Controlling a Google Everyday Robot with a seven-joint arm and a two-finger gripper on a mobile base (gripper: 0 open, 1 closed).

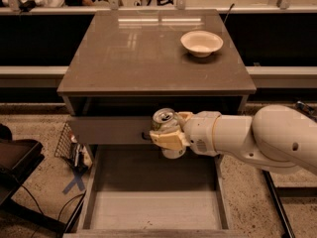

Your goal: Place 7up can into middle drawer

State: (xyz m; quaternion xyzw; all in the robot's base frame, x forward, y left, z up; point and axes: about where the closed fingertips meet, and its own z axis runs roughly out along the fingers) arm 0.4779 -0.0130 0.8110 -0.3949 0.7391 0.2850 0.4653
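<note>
The 7up can [165, 120] has a silver top and stands upright in my gripper [167, 134], whose cream fingers [167, 140] are shut around its body. The label is mostly hidden by the fingers. The can hangs in front of the grey drawer front [109, 130], above the back part of the open middle drawer [148, 207]. That drawer is pulled out below, showing a plain flat grey floor and low side walls. My white arm [257, 140] reaches in from the right.
A white bowl [201, 42] sits on the brown cabinet top [148, 53] at the back right. A wire basket [69, 145] and a dark chair [15, 165] stand on the floor to the left. A blue X mark [75, 181] is taped on the floor.
</note>
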